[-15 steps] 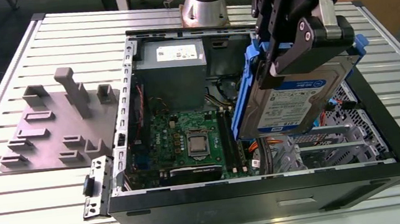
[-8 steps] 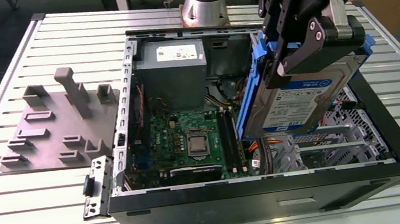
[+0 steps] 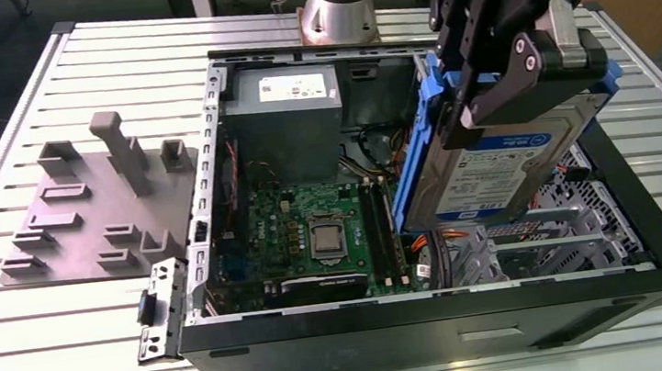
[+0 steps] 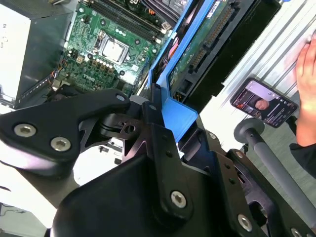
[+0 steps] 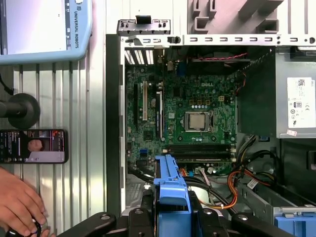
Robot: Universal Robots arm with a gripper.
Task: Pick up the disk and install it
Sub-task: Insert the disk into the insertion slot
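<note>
Above the open computer case [image 3: 444, 317], tool [image 3: 526, 74] angled steeply down, clamped on the nearly upright disk [image 3: 502, 167].

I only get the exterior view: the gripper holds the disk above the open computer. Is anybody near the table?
Observer: Yes. The first wrist view shows a person's hand over the table, beside the computer case.
Operator: Anything lying out there?
Observer: A phone lies flat on the table near that hand, with its screen lit.
Operator: What's on the disk's other face?
Observer: In the second wrist view the disk shows a green circuit board inside its blue frame.
</note>
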